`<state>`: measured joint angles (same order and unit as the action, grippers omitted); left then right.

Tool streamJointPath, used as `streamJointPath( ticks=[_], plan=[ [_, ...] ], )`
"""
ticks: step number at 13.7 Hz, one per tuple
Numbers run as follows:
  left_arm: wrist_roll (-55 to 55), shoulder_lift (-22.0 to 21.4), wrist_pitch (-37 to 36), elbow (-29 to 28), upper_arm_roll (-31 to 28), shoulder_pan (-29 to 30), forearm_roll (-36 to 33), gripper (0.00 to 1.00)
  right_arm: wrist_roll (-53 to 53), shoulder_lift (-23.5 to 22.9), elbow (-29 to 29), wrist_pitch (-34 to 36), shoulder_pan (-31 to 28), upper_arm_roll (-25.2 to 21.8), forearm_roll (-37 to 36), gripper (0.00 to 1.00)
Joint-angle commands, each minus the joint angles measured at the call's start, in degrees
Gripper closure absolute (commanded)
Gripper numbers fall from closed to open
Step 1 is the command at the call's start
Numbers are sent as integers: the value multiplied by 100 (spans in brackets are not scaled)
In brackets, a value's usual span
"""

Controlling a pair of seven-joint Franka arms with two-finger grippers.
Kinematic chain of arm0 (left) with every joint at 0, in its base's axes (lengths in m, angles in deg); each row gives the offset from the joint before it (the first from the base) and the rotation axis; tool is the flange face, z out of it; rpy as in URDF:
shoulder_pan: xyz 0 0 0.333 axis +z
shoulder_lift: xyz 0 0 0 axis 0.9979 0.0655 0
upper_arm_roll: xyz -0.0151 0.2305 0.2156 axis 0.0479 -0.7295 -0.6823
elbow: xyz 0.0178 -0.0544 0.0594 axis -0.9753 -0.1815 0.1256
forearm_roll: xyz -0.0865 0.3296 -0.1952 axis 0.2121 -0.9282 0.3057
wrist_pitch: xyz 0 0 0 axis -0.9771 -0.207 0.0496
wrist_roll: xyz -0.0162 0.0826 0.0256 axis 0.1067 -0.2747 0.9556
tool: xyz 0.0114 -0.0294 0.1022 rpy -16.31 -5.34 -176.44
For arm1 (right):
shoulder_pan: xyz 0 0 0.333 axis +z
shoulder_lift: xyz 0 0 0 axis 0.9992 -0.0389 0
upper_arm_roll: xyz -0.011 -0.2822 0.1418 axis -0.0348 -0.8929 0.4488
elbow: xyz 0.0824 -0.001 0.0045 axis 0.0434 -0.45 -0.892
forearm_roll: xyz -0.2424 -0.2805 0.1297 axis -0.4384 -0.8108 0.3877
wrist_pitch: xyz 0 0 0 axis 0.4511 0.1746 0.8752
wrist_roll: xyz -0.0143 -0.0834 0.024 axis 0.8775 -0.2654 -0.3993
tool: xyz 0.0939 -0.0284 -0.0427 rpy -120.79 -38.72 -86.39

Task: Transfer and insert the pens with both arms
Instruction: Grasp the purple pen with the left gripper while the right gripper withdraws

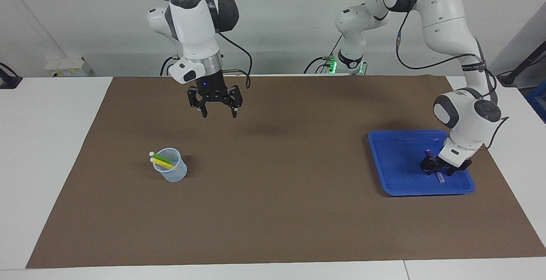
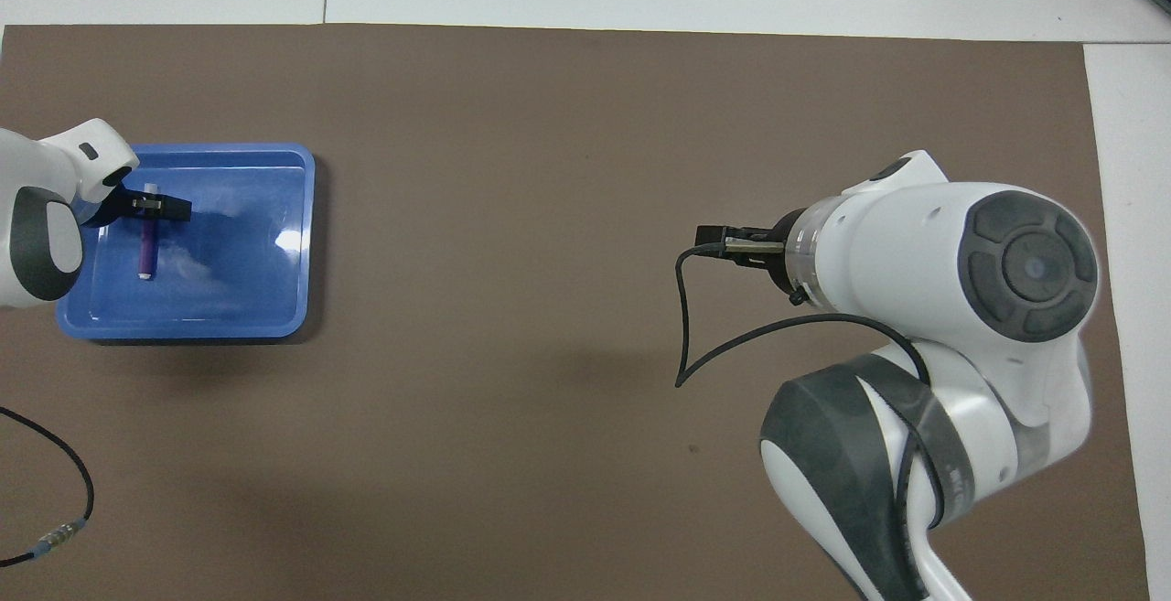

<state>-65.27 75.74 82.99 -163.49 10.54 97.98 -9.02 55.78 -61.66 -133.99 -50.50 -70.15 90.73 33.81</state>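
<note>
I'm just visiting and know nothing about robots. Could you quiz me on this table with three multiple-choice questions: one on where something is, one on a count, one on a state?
1. Where does the purple marker pen lie?
A. in the blue plastic tray
B. in the clear plastic cup
C. on the brown mat

2. How many pens stand in the cup?
A. none
B. two
C. three

3. How are the right gripper fingers?
A. shut on a pen
B. open, holding nothing
C. resting on the mat

Answers: 1 A, it lies in the tray beneath the left gripper. 2 B, one yellow pen, one green pen. 3 B, spread apart in the air.
</note>
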Motion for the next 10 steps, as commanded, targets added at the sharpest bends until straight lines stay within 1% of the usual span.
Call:
streamJointPath(
  ticks=[1,2,5,8,9,10],
  plan=[
    [106,60,-229,40,68,83,73,34,435,141,-17,195,92,-1,181,0],
    [123,60,-247,40,68,83,73,39,542,167,-26,230,101,-1,321,0],
    [132,60,-247,40,76,92,73,41,666,194,-26,231,118,-1,665,0],
    [132,60,-300,66,76,92,178,41,719,202,-52,231,118,-1,674,0],
    [132,51,-457,101,76,92,300,42,719,202,-61,231,118,-9,674,0],
    [141,59,-597,188,68,92,354,46,710,202,-61,231,118,-1,674,0]
  ],
)
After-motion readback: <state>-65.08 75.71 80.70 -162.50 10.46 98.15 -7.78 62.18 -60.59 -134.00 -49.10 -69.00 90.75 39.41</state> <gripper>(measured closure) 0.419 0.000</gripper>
